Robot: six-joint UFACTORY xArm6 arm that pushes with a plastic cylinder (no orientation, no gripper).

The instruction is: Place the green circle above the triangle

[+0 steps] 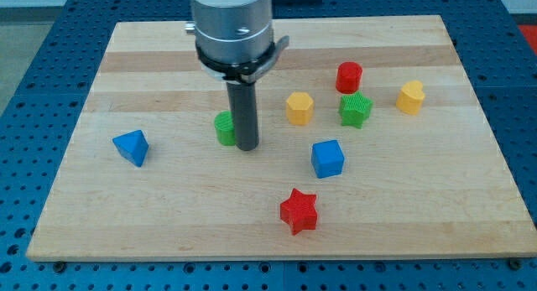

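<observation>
The green circle (224, 128) sits left of the board's middle, partly hidden by my rod. My tip (246, 146) rests on the board right against the circle's right side. The blue triangle (132, 147) lies at the view's left, well to the left of and slightly below the green circle.
A wooden board (168, 215) carries a yellow hexagon (299, 108), a green star (356, 110), a red cylinder (349, 76), a yellow heart (410, 97), a blue cube (327, 158) and a red star (299, 210). A blue pegboard surface surrounds the board.
</observation>
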